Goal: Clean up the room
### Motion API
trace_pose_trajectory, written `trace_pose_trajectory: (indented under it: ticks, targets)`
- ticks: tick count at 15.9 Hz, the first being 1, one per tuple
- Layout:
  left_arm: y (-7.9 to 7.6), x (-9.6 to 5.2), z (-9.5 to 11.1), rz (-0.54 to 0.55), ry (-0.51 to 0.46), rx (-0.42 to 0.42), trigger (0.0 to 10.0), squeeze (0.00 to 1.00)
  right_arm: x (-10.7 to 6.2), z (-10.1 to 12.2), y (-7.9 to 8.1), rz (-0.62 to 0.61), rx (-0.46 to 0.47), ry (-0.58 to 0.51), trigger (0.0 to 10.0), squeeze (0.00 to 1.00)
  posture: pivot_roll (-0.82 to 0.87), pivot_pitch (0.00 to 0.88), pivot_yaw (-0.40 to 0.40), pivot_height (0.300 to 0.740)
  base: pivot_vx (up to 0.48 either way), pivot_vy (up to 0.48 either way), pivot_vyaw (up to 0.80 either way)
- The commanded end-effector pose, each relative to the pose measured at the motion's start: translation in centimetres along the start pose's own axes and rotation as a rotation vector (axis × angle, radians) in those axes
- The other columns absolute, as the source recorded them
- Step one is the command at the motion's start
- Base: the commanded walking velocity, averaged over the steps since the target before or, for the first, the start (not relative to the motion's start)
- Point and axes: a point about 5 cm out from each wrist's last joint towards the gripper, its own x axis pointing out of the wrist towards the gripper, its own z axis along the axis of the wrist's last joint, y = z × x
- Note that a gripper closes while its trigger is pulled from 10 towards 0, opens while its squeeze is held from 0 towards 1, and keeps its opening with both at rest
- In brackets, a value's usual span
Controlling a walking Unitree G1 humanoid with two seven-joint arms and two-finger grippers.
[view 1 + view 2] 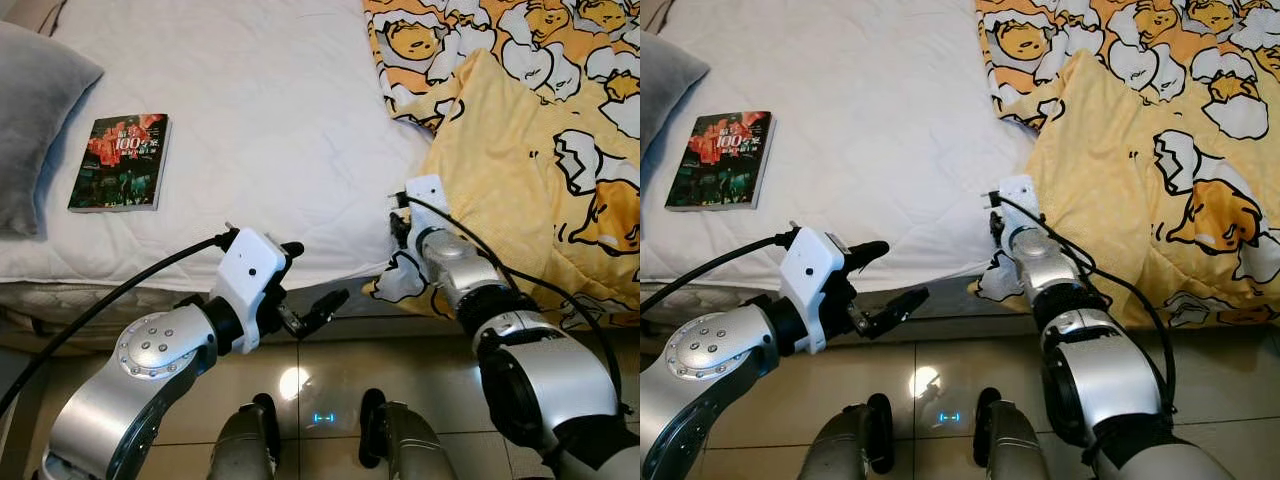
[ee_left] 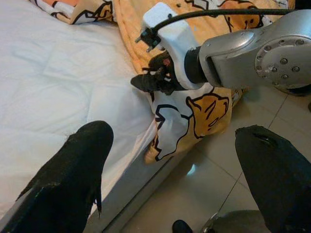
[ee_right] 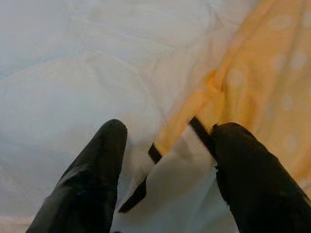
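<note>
Two risks: right gripper [image 3: 165, 160], jaws wide astride the blanket [image 1: 520, 190] edge, could grab the sheet [image 1: 260, 120] too; left gripper [image 1: 305, 290], jaws wide & empty.

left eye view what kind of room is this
Most likely a bedroom. A bed with a white quilted mattress cover carries a yellow cartoon-print blanket, a grey pillow and a book, with tiled floor beneath. The right gripper is at the blanket's edge.
</note>
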Motion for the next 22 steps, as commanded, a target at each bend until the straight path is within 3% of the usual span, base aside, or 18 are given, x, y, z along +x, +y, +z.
trace_pose_trajectory:
  ticks: [1,2,3,6,7,8,12,22]
  targets:
    - [-0.4,-0.3,-0.1,-0.012,0.011,0.003,10.0,1.00,0.0,-1.0,0.4,-0.023,-0.085,0.041,10.0,1.00,0.13,0.334,0.019,0.740,0.000,0.000,0.00]
    - [-0.4,-0.3,-0.1,-0.013,0.014,0.003,10.0,1.00,-0.1,-1.5,0.5,-0.024,-0.098,0.065,10.0,0.87,0.13,0.334,0.019,0.740,0.000,0.000,0.00]
    - [-0.4,-0.3,-0.1,-0.013,0.015,0.004,10.0,1.00,-0.1,-2.1,0.5,-0.028,-0.121,0.093,10.0,0.00,0.13,0.337,0.019,0.740,0.000,0.000,0.00]
    - [-0.5,-0.5,-0.1,-0.011,0.017,0.005,10.0,1.00,-0.2,-2.9,-0.2,-0.072,-0.161,0.117,10.0,0.00,0.14,0.335,0.015,0.740,0.000,0.000,0.00]
    - [-0.5,-0.5,-0.1,-0.010,0.017,0.005,10.0,1.00,-0.2,-2.9,-0.5,-0.096,-0.163,0.113,6.7,0.00,0.14,0.334,0.015,0.740,0.000,0.000,0.00]
    - [-0.5,-0.5,-0.1,-0.011,0.018,0.005,10.0,1.00,-0.3,-3.0,-0.6,-0.108,-0.145,0.115,0.3,0.00,0.14,0.332,0.016,0.740,0.000,0.000,0.00]
    - [-0.4,-0.5,0.0,-0.014,0.019,0.011,10.0,1.00,-0.4,-3.8,-0.9,-0.105,-0.037,0.151,0.0,0.00,0.14,0.325,0.021,0.740,0.000,0.000,0.00]
    - [-0.3,-0.4,0.0,-0.015,0.016,0.018,10.0,1.00,-0.4,-4.0,-1.2,-0.094,0.018,0.148,0.0,0.00,0.14,0.329,0.020,0.740,0.000,0.000,0.00]
